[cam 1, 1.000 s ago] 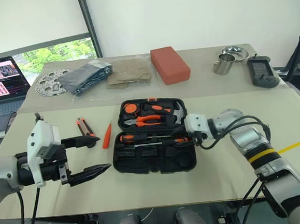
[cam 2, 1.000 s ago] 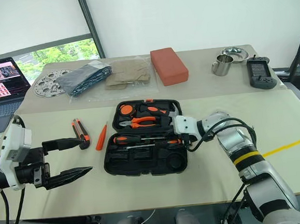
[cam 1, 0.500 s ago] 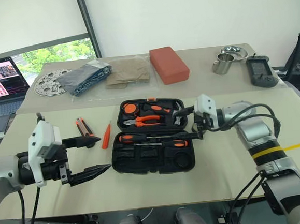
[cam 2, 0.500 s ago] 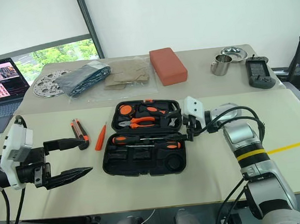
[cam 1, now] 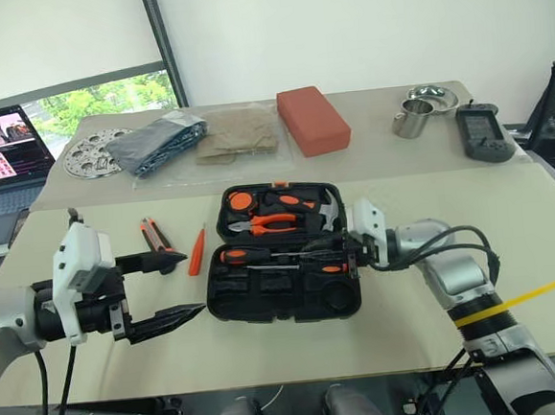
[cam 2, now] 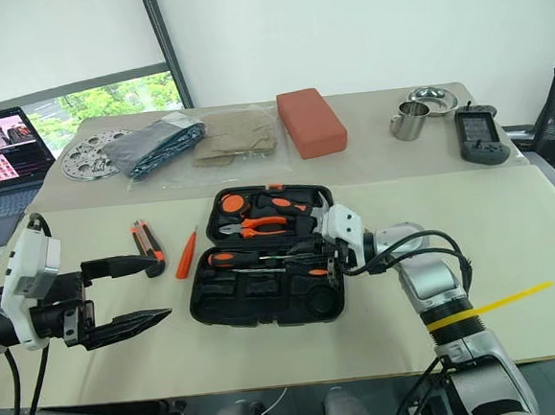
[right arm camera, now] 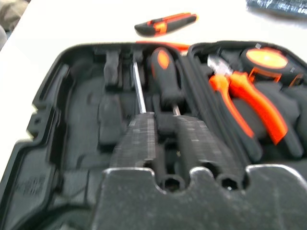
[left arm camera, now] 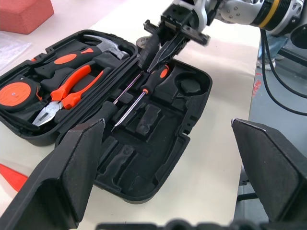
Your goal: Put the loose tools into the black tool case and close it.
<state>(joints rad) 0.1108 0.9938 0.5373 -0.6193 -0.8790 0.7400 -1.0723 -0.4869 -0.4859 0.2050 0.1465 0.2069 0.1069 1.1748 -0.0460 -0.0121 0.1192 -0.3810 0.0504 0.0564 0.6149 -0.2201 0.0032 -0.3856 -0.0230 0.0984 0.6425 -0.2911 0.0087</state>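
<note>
The black tool case (cam 1: 282,265) is lying open mid-table, two screwdrivers (left arm camera: 152,86) already sitting in its slots. The right gripper (left arm camera: 165,48) is hovering over their handles, fingers still closing, not yet pinching anything. The left gripper (cam 1: 164,291) is waiting spread wide beside the utility knife (cam 1: 158,240) and the slim orange screwdriver (cam 1: 197,251), both lying loose just left of the case. Both look light, stiff and smooth; I'd pinch each across its middle, since the thin one may roll.
</note>
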